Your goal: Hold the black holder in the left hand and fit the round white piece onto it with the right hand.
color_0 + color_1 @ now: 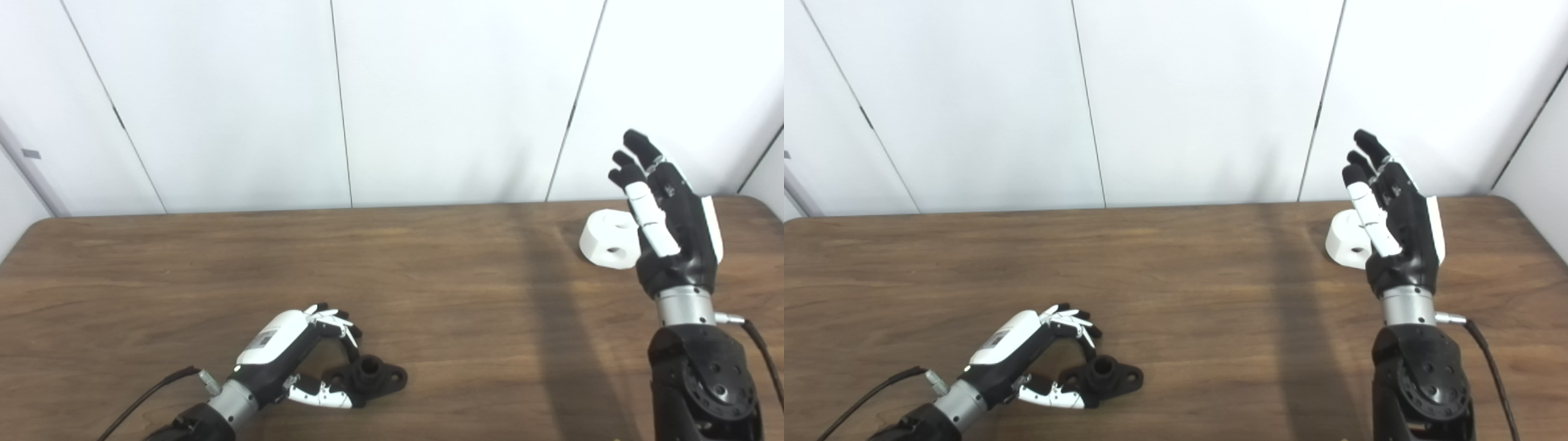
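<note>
White wall panels back a brown wooden table (429, 275).

Left eye view: the left hand (294, 361) lies low, fingers (334, 318) curled around the near end of the black holder (370, 376) on the table; whether they grip it yet I cannot tell. The holder's long axis runs sideways, away from the palm.

Right eye view: the right hand (1396, 226) is raised, fingers spread and empty. The round white piece (1344, 242) sits just beside them, on the thumb side, partly hidden.

Bright, even light falls from above and washes the white wall panels (459, 98) nearly featureless. A broad soft shadow band crosses the wooden table (429, 263) from its far edge toward the near edge, right of centre. Both views are slightly soft, with no glare.
</note>
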Controlling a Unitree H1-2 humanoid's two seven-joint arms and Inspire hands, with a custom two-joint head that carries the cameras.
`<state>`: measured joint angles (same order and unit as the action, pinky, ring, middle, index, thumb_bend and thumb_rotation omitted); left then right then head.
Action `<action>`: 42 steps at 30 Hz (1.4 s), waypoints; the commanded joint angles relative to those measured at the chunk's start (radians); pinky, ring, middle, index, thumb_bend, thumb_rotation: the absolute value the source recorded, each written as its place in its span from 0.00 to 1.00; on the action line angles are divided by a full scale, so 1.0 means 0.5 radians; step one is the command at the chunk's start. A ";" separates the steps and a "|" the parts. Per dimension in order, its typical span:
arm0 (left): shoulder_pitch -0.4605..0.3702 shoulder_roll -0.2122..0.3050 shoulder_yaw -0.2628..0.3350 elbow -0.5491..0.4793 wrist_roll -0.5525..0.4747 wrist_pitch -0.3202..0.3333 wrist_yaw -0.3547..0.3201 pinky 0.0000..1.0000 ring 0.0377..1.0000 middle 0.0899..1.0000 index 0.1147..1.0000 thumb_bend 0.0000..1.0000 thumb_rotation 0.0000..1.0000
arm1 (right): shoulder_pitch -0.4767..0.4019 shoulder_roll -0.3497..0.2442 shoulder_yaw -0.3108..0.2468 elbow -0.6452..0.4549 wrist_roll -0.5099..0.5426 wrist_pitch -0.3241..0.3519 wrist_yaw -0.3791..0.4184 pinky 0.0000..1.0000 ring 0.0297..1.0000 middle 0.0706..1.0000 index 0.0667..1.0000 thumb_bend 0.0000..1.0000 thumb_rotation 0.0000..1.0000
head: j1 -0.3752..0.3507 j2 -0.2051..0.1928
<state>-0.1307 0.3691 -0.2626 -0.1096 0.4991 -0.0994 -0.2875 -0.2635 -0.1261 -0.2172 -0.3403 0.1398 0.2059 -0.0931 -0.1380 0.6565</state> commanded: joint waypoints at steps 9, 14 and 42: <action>-0.019 -0.072 -0.034 -0.042 -0.007 -0.060 0.029 1.00 0.90 0.74 0.42 0.52 0.06 | -0.027 -0.032 0.013 -0.070 -0.089 -0.065 0.002 0.84 0.86 0.88 0.80 0.45 0.45 | -0.076 0.004; -0.024 -0.097 -0.042 0.017 -0.018 -0.098 0.052 1.00 0.90 0.74 0.42 0.52 0.06 | 0.002 -0.038 0.005 -0.089 -0.133 -0.072 0.000 0.84 0.86 0.88 0.81 0.53 0.40 | -0.173 0.005; -0.040 -0.160 -0.066 0.151 -0.016 -0.149 0.111 1.00 0.91 0.74 0.42 0.52 0.06 | 0.196 -0.443 -0.112 -0.139 -0.559 -0.014 0.055 0.81 0.86 0.89 0.87 0.61 0.25 | -0.407 -0.065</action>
<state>-0.1292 0.2889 -0.2896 -0.0339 0.4964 -0.1646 -0.2320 -0.1429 -0.3172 -0.2600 -0.3769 -0.1290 0.2065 -0.0700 -0.3375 0.6259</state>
